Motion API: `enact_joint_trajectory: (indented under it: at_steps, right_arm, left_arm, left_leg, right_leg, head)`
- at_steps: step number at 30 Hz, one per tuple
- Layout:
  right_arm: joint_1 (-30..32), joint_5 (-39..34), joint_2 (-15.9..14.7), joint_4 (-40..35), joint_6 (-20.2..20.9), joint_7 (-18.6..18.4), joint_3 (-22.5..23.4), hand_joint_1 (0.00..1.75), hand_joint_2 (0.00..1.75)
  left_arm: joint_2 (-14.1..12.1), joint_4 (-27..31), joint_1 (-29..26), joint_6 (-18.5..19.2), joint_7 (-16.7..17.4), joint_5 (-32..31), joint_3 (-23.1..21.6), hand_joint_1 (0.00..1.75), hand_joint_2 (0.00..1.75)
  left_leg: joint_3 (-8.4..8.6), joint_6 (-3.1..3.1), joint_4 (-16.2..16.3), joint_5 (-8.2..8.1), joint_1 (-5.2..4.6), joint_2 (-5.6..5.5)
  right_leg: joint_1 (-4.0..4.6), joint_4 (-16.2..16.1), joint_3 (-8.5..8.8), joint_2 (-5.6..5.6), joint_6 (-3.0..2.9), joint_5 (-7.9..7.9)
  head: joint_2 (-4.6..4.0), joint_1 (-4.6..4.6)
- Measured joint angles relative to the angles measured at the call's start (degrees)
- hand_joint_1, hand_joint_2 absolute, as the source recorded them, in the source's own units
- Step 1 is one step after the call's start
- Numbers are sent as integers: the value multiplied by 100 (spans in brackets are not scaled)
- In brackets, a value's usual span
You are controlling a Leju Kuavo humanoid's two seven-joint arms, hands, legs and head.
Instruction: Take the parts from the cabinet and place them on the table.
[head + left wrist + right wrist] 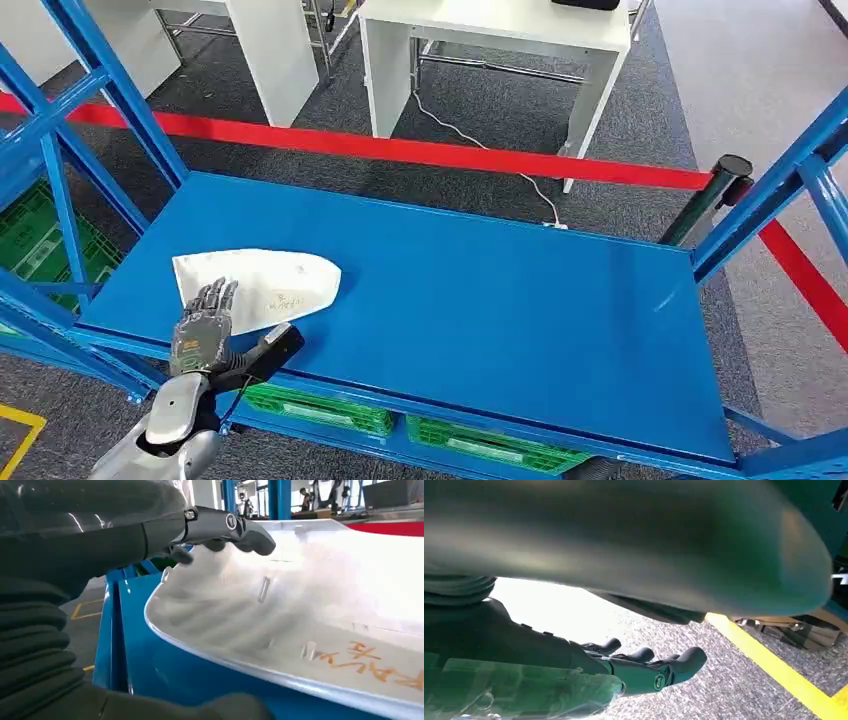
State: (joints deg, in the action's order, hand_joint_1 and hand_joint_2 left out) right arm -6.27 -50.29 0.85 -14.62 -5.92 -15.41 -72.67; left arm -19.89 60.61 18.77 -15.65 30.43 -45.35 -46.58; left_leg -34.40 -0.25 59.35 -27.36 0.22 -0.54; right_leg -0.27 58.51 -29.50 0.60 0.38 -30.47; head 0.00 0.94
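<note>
A white moulded part [262,284] with orange writing on it lies flat on the blue shelf [500,320] of the cabinet, close to the shelf's front edge on the robot's left side. The left hand [205,325] reaches over that front edge, its fingers [235,530] lying stretched across the top of the part and its thumb jutting out beside the shelf edge; whether it grips the part I cannot tell. The right hand [644,667] hangs well away from the shelf, over grey carpet beside a yellow floor line [774,667], fingers loosely apart, holding nothing. Green crates [320,408] sit under the shelf. Behind the shelf runs a red barrier tape [420,152], white tables [500,50] beyond.
</note>
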Motion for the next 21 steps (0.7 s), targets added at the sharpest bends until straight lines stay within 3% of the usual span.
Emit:
enact_joint_trajectory:
  at_steps: [1, 3, 11, 12, 21]
  right_arm:
    - [-1, 0, 0, 0, -2, 0, 0, 0, 0]
    - [-1, 13, 0, 0, -2, 0, -9, 0, 0]
    - [-1, 13, 0, 0, -7, 0, -28, 0, 0]
    - [-1, 13, 0, 0, -7, 0, -28, 0, 0]
    - [-2, 13, 0, 0, -48, 0, -33, 0, 0]
  left_arm:
    - [0, -20, 1, 9, 4, 7, 2, 150, 175]
    - [2, -94, 3, 22, 24, 18, 2, 80, 175]
    - [0, -197, 4, 37, 59, 42, 24, 80, 175]
    - [0, -201, 6, 37, 59, 42, 26, 175, 175]
    - [-2, -374, 49, 50, 120, 81, 28, 175, 175]
  left_leg:
    - [1, 0, -1, 0, 0, 0]
    - [6, -2, -2, -1, 0, 0]
    - [39, -10, -14, -7, -5, -1]
    - [50, -16, -16, -11, -5, -1]
    - [140, -41, -48, -34, -13, -2]
  right_leg:
    - [0, 0, 2, 0, -1, -1]
    - [0, 0, 7, 0, -3, -2]
    - [-1, -1, 35, -6, -19, -13]
    - [-1, -2, 42, -6, -24, -16]
    - [-8, -6, 117, 3, -44, -37]
  head:
    - [0, 2]
    - [0, 0]
    - [0, 0]
    - [0, 2]
    - [0, 0]
